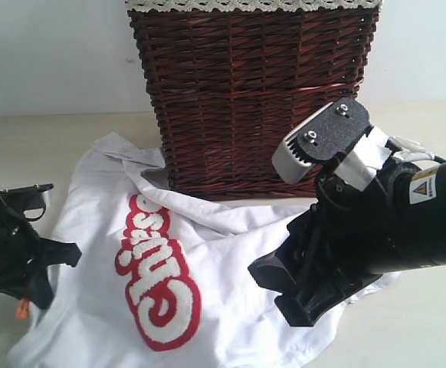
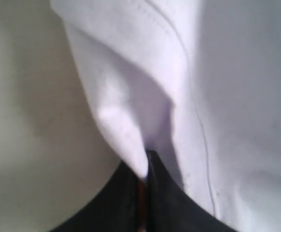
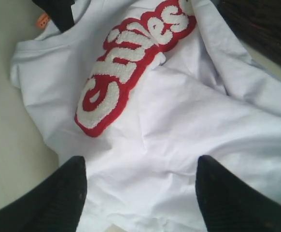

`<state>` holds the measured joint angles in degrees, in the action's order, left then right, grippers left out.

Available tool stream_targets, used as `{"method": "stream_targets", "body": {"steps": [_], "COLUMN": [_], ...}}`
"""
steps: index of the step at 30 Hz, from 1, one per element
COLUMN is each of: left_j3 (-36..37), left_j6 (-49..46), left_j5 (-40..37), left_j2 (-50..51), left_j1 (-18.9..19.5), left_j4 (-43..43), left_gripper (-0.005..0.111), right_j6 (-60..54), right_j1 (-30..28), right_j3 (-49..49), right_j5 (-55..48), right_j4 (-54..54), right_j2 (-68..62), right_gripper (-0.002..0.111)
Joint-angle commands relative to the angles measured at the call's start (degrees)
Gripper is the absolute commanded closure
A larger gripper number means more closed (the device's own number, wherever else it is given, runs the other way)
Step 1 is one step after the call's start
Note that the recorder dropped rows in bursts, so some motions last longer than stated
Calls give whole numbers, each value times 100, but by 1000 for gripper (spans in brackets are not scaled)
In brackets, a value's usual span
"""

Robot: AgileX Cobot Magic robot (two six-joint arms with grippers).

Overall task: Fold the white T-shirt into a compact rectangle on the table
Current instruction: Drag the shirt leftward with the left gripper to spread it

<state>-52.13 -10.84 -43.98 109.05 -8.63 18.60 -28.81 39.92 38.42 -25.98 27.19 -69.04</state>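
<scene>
The white T-shirt (image 1: 231, 253) lies spread and rumpled on the beige table (image 1: 47, 134), its red-outlined "Chinese" lettering (image 1: 158, 280) running toward the near edge. At the shirt's left edge my left gripper (image 1: 43, 264) is shut on a fold of white cloth (image 2: 126, 135), pinched between the black fingers (image 2: 164, 193). Over the shirt's right part my right gripper (image 1: 296, 295) hovers open, its fingers (image 3: 227, 193) wide apart above wrinkled cloth (image 3: 145, 174) with nothing between them. The lettering (image 3: 126, 67) shows beyond them.
A dark brown wicker basket (image 1: 254, 92) with a lace-trimmed liner stands right behind the shirt, which touches its base. Bare tabletop shows to the left (image 2: 29, 121) and at the far right (image 1: 430, 322). An orange tag (image 1: 22, 308) shows on the left arm.
</scene>
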Motion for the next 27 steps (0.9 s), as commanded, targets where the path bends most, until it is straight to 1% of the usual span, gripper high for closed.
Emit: {"method": "stream_targets", "body": {"steps": [1, 5, 7, 10, 13, 15, 16, 18, 20, 23, 25, 27], "left_j3": [-387, -980, -1161, -1301, -1447, -1548, -1594, -1652, -1687, -1687, -1687, -1687], "left_j6": [1540, 2654, 2870, 2744, 3097, 3220, 3230, 3230, 3288, 3354, 3393, 3393], "left_j5": [-432, -1017, -1205, -1340, -1497, -1589, -1615, -1673, -1685, -1697, -1649, -1550], "left_j2": [82, 56, 56, 56, 56, 56, 56, 34, -31, -234, -403, -583], "left_j1": [148, 148, 137, 137, 148, 148, 148, 148, 135, 135, 135, 135], "left_j4": [-2304, -3848, -4223, -4648, -5237, -5357, -5334, -5280, -5240, -5240, -5240, -5168], "left_gripper": [107, 107, 107, 107, 107, 104, 100, 88, 69, 45, 37, 35], "right_j6": [6, 6, 6, 6, 6, 6, 6, 6, 6, 6, 6, 6], "right_j1": [10, 10, 10, 10, 10, 10, 10, 10, 10, 10, 10, 10], "right_j3": [-32, -32, -32, -32, -32, -32, -32, -32, -32, -32, -32, -32], "right_j5": [9, 9, 9, 9, 26, 92, 132, 211, 406, 808, 1032, 1308], "right_j4": [-20, -20, -20, -20, -20, -20, -34, -34, -75, -196, -278, -385], "right_j2": [17, 17, 17, 17, 17, -55, -120, -311, -602, -1063, -1344, -1632], "right_gripper": [46, 46, 46, 46, 46, 46, 46, 47, 48, 48, 48, 48]}}
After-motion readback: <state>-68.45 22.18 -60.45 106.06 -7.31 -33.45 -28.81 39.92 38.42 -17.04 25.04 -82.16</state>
